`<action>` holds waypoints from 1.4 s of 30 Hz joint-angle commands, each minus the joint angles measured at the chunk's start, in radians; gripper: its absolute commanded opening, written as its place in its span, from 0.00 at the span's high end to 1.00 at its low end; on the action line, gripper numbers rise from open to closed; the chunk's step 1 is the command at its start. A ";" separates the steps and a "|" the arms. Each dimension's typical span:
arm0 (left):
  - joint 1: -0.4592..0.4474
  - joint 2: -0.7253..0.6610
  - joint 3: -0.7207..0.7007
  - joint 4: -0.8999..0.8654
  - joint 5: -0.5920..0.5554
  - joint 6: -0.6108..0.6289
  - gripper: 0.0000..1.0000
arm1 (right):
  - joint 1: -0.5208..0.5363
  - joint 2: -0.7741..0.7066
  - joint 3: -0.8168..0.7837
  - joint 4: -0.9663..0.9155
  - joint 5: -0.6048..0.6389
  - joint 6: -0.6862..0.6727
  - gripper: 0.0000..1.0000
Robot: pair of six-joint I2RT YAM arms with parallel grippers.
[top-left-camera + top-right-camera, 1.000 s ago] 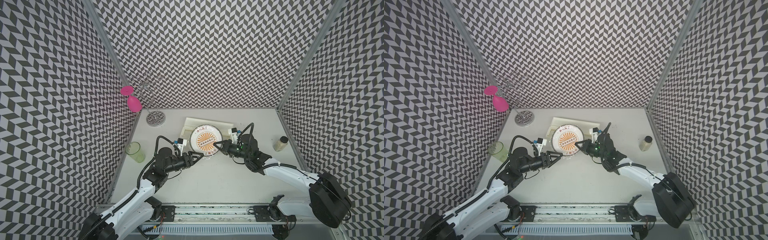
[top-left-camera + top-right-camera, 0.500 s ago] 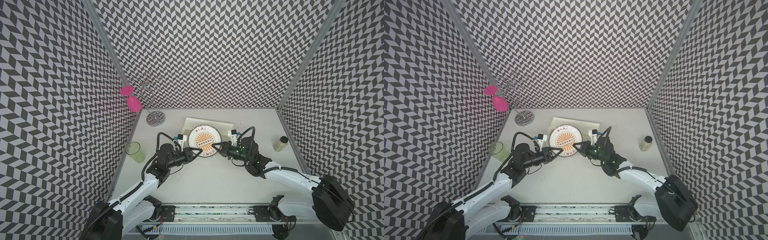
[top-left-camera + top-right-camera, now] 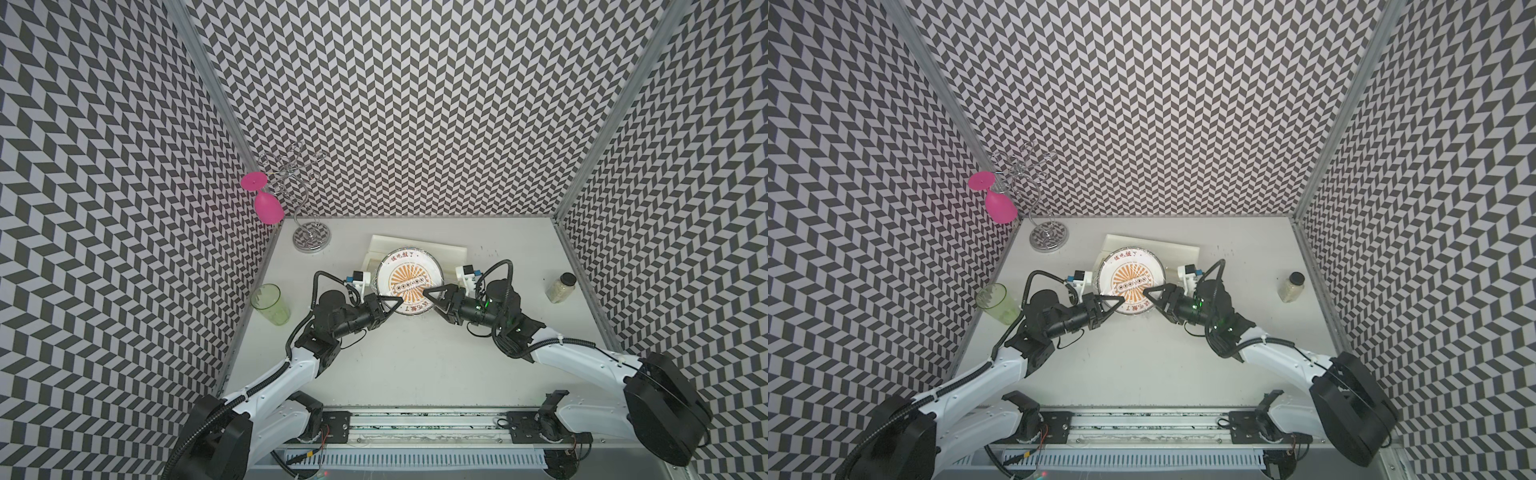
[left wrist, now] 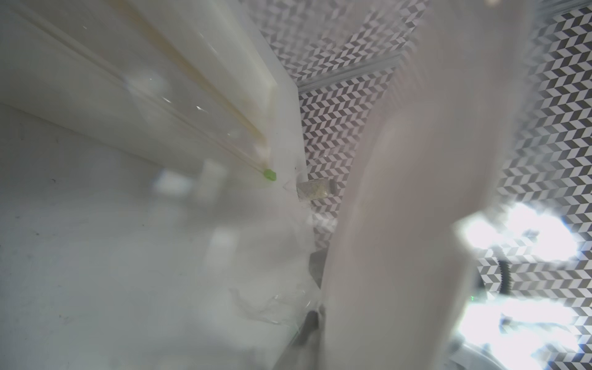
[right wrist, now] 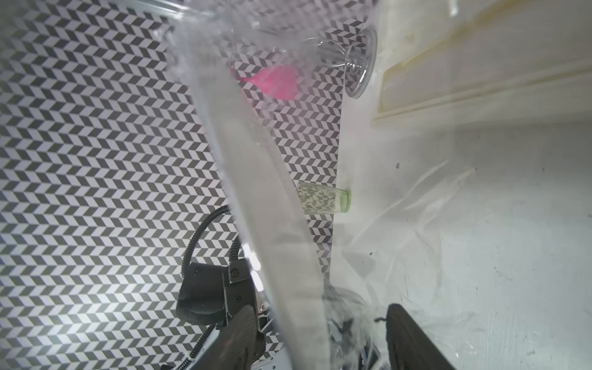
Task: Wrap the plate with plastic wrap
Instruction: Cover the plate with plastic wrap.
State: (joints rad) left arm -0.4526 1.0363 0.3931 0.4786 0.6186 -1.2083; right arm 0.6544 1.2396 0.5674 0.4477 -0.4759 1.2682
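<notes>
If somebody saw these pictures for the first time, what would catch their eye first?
The plate with its orange sunburst stands out at the centre of the table, flanked by the left end effector and the right end effector. At the far left corner a bright pink glass hangs upside down from a wire rack. Black-and-white chevron walls enclose everything.

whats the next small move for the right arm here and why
Probably draw the right gripper back a little off the plate. Its jaws stand open astride the rim, so it holds nothing, while the left gripper appears shut on the rim across from it. Loose plastic wrap hangs crinkled from the raised plate, not yet tucked under.
</notes>
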 commanded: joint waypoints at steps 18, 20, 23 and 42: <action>-0.048 0.021 -0.030 0.115 -0.057 -0.030 1.00 | 0.061 0.114 0.036 0.155 -0.037 0.094 0.40; -0.062 0.015 -0.027 0.095 -0.053 -0.036 1.00 | 0.061 0.159 0.060 0.235 -0.053 0.101 0.41; -0.072 0.009 -0.026 0.052 -0.035 -0.026 1.00 | 0.060 0.171 0.084 0.268 -0.044 0.063 0.38; -0.045 0.038 -0.064 0.034 0.045 0.003 1.00 | 0.060 0.181 -0.107 0.478 -0.056 0.074 0.92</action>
State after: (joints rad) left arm -0.5083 1.0660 0.3363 0.5106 0.6300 -1.2678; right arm 0.7105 1.4349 0.4805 0.8223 -0.5137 1.3109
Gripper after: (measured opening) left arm 0.092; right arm 0.107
